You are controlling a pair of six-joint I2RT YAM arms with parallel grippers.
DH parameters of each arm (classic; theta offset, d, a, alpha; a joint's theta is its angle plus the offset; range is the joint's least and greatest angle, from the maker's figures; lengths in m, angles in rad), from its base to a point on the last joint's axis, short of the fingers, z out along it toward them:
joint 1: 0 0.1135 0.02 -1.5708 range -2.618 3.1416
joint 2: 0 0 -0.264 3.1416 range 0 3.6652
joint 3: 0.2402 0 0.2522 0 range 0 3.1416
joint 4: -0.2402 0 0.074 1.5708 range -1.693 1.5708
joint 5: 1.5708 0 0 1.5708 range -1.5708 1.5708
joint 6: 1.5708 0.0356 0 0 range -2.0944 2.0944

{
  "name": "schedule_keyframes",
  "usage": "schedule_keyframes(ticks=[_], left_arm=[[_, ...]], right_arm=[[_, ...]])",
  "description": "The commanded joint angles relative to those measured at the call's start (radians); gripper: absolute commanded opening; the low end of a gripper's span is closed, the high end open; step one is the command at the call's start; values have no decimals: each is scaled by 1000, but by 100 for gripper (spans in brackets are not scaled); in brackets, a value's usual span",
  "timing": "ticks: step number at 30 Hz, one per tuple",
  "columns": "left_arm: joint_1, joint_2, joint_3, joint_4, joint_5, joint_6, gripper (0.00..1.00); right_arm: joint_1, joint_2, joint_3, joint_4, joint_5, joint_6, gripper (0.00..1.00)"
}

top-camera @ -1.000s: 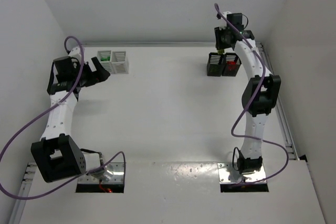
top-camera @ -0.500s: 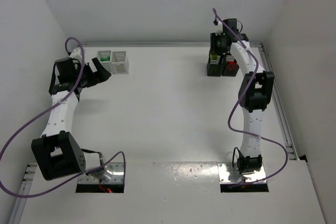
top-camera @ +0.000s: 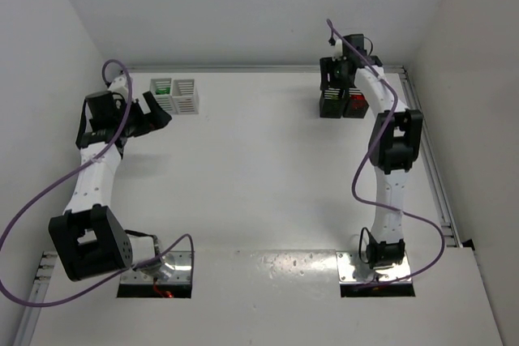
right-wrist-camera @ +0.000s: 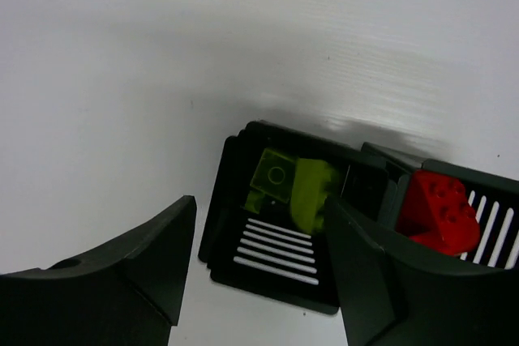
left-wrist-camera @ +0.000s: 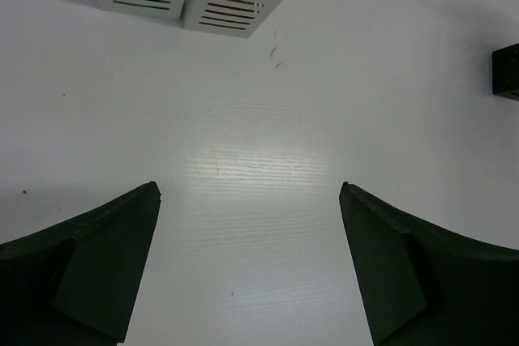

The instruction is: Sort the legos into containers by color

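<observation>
- The right gripper (right-wrist-camera: 259, 204) hangs above the black containers (right-wrist-camera: 223, 224), fingers parted and nothing between them, probably so a brick lands among its own colour.
- The lime legos (right-wrist-camera: 312, 192) lie in the left black compartment and the red legos (right-wrist-camera: 438, 208) in the next one.
- The top lime piece (right-wrist-camera: 274, 176) lies tilted, hollow underside up. It looks squarish, so its long axis is unclear.
- The left gripper (left-wrist-camera: 250, 192) hovers wide open and empty over the desk (left-wrist-camera: 324, 79), short of the white containers (left-wrist-camera: 231, 6).

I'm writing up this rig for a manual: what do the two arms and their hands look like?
The left arm and right arm are white links with black joint housings, each trailed by a loose purple cable. The left hand and right hand each have two dark, wedge-shaped fingers.
</observation>
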Motion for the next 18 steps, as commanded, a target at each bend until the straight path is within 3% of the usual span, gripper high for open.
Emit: schedule_keyframes(ticks=[1,5,10,15,18], left_arm=[[-5,-63,-6,38,12,30,99],[-46,-123,6,-2,21,156,99],[-111,-204,17,-121,-15,322,99],[-148,-255,-40,-228,-71,438,99],[-148,-290,-87,-237,-98,456,99]], right_arm=[[-4,-188,18,-4,-39,-18,65],[-4,-357,-42,-97,-193,-75,65],[19,-620,-433,-160,-378,-184,65],[5,-872,-885,-128,-251,-278,65],[5,-1019,-1036,-119,-172,-290,65]])
